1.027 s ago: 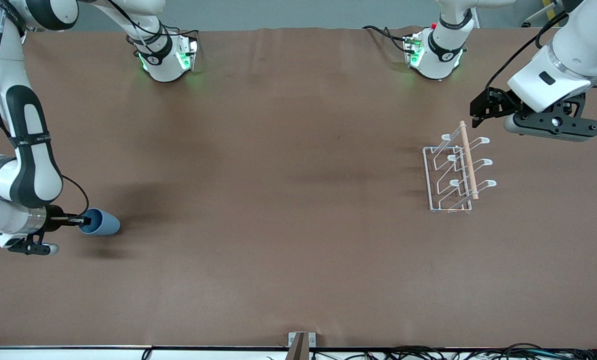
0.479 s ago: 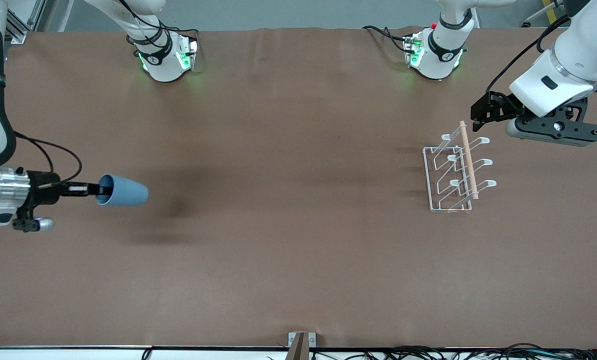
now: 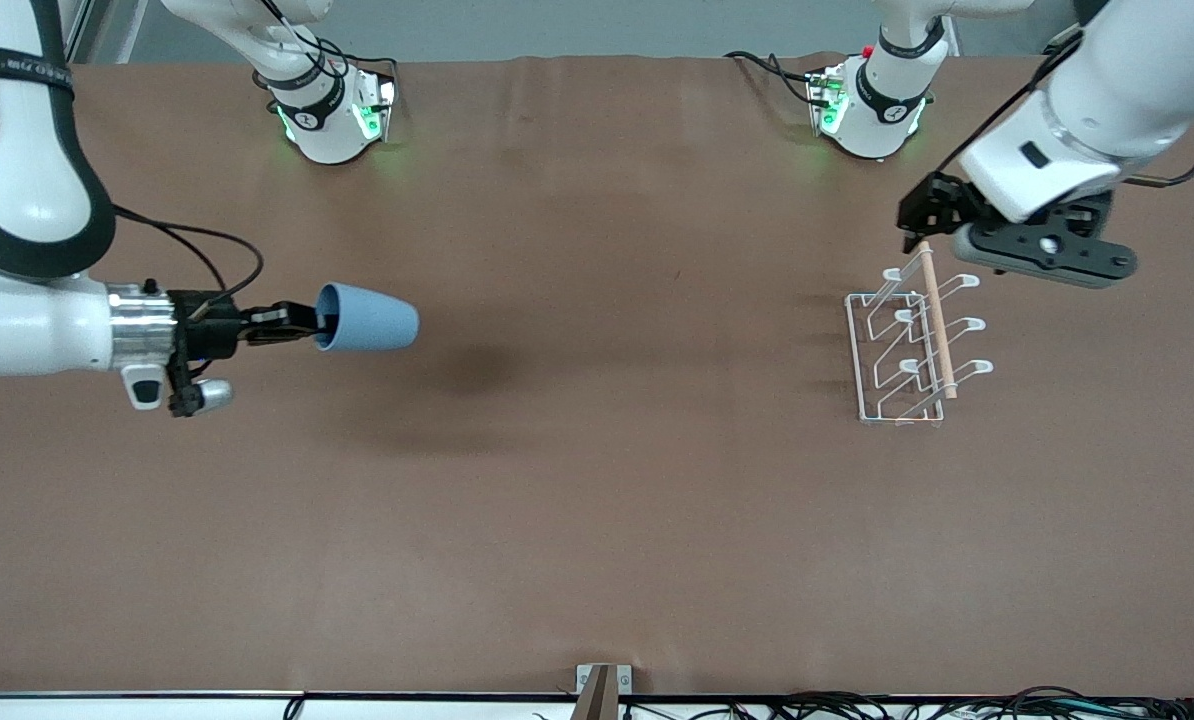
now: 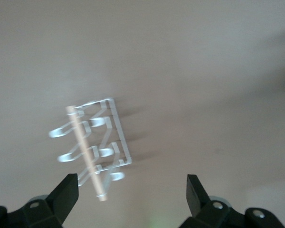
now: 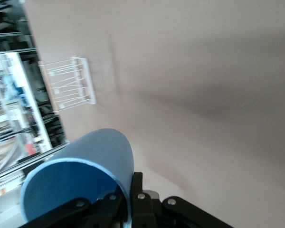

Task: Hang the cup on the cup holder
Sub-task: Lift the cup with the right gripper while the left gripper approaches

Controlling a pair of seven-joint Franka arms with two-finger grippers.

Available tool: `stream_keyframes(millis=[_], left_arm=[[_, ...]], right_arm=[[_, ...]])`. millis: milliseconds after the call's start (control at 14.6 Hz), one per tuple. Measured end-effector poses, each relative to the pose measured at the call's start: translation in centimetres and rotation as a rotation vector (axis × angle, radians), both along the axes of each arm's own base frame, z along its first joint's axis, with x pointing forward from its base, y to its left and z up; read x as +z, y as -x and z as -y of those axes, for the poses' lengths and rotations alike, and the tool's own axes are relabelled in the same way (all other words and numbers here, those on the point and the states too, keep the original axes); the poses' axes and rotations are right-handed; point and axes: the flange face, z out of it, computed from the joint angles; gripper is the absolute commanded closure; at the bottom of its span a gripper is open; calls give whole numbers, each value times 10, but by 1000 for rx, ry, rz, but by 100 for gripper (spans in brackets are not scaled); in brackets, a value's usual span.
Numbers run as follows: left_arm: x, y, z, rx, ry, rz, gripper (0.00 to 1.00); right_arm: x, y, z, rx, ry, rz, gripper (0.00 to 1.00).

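My right gripper (image 3: 309,324) is shut on the rim of the light blue cup (image 3: 367,317) and holds it on its side in the air over the table toward the right arm's end. In the right wrist view the cup (image 5: 83,178) fills the lower corner, its wall pinched in my right gripper (image 5: 132,202). The white wire cup holder (image 3: 910,343) with its wooden rod stands on the table toward the left arm's end; it also shows in the right wrist view (image 5: 66,84) and the left wrist view (image 4: 92,141). My left gripper (image 3: 925,213) is open and empty, in the air over the holder's end nearest the bases; it shows too in the left wrist view (image 4: 131,194).
The brown table cloth (image 3: 597,480) covers the whole table. The two arm bases (image 3: 332,110) (image 3: 869,100) stand along the edge farthest from the front camera. Cables lie along the nearest edge.
My right gripper has lifted the cup off the table and carried it toward the table's middle. My left gripper has moved in over the holder's rod end.
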Motion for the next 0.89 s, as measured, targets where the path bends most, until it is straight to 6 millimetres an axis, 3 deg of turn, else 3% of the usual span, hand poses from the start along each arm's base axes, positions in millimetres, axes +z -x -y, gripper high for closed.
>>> stream_keyframes(millis=[205,411,685,890], left_arm=[[-6,34,86,-155,27,-13,0],[5,81,171,-308,64,38,0],[20,126,239,-436,140,135,0],[12,126,269,-508,204,205,0]], right_arm=[[7,6,-43,10,-113,-17,100],[12,13,-77,25,-178,-42,100],[18,25,-117,43,-238,-82,97],[18,37,-146,87,-245,-93,95]])
